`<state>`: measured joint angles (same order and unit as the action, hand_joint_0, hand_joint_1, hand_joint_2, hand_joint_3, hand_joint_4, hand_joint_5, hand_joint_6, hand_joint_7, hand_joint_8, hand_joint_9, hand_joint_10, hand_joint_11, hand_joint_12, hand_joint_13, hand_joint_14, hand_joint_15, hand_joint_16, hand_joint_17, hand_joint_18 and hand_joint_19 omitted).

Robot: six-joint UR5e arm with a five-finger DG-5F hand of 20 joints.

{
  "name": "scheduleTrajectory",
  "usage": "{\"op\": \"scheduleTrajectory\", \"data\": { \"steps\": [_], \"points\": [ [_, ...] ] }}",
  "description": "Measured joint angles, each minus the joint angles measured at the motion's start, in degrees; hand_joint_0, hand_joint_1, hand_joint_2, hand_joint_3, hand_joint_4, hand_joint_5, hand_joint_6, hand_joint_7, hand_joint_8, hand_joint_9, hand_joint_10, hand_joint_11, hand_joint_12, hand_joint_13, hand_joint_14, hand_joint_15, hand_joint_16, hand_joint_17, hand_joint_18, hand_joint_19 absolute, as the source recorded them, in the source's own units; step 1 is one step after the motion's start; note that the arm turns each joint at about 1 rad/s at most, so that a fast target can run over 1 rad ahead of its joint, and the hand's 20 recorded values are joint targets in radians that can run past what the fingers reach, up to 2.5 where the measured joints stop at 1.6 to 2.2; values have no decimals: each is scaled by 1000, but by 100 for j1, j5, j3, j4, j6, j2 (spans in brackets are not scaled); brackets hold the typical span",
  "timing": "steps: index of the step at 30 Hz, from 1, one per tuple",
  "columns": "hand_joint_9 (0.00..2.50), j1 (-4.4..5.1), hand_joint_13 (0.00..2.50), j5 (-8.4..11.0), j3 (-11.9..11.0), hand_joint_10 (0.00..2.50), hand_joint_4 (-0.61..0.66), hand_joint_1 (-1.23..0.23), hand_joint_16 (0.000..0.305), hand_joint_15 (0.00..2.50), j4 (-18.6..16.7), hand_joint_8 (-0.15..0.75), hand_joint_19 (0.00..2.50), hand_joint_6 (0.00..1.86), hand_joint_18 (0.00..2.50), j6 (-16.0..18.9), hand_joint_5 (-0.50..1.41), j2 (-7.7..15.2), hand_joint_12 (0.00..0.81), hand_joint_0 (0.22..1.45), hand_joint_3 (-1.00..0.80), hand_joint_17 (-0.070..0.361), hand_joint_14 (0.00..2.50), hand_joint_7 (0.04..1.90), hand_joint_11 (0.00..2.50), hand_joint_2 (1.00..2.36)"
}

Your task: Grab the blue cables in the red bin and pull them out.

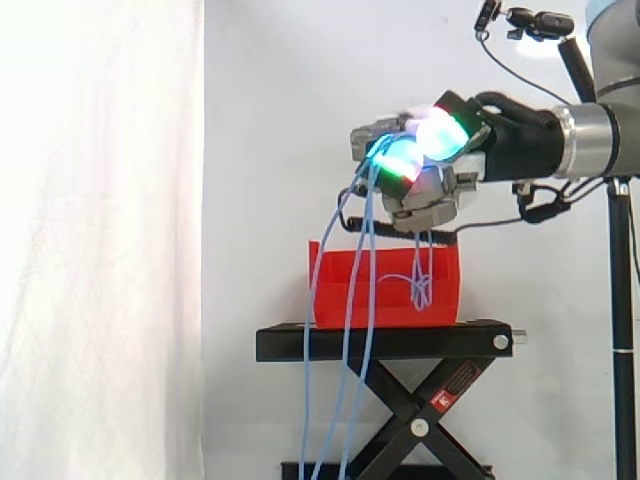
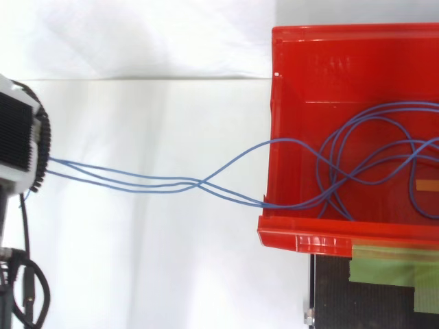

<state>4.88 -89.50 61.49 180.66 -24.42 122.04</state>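
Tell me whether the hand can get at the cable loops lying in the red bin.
Probably yes: the red bin is open-topped, nothing covers the blue cables, though the hand is well off to the side and its fingers clutch some strands.

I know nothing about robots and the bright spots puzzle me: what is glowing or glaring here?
Side view: the glow comes from the hand, its own fingertip pads, white and green, the brightest washed out, where it grips the blue cables. Top view: even, bright light; white glare streaks the red bin along its lower rim.
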Motion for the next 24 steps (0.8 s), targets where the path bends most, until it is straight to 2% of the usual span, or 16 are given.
{"op": "scheduleTrajectory", "data": {
  "steps": [2, 5, 11, 18, 24],
  "points": [
    [1410, 20, 1230, 136, 213, 17, 13, -881, 32, 1146, -302, 213, 1903, 1172, 1529, 284, 762, 1, 278, 904, -1000, 72, 2372, 566, 1580, 1000],
    [1408, 38, 1233, 201, 351, 16, 11, -879, 32, 1149, -560, 205, 1889, 1167, 1521, 430, 761, 2, 277, 903, -1000, 72, 2360, 565, 1577, 1000],
    [1404, 61, 1228, 210, 404, 16, 13, -877, 33, 1160, -687, 200, 1880, 1162, 1510, 460, 759, 3, 279, 900, -1000, 74, 2327, 563, 1575, 1000],
    [1400, 65, 1224, 186, 407, 16, 23, -881, 33, 1171, -694, 212, 1866, 1161, 1491, 233, 760, 4, 274, 894, -1000, 74, 2293, 552, 1578, 1000],
    [1399, 61, 1225, 49, 408, 16, 23, -882, 33, 1176, -765, 212, 1861, 1153, 1483, -295, 765, 4, 274, 892, -1000, 74, 2280, 550, 1576, 1000]
  ]
}}
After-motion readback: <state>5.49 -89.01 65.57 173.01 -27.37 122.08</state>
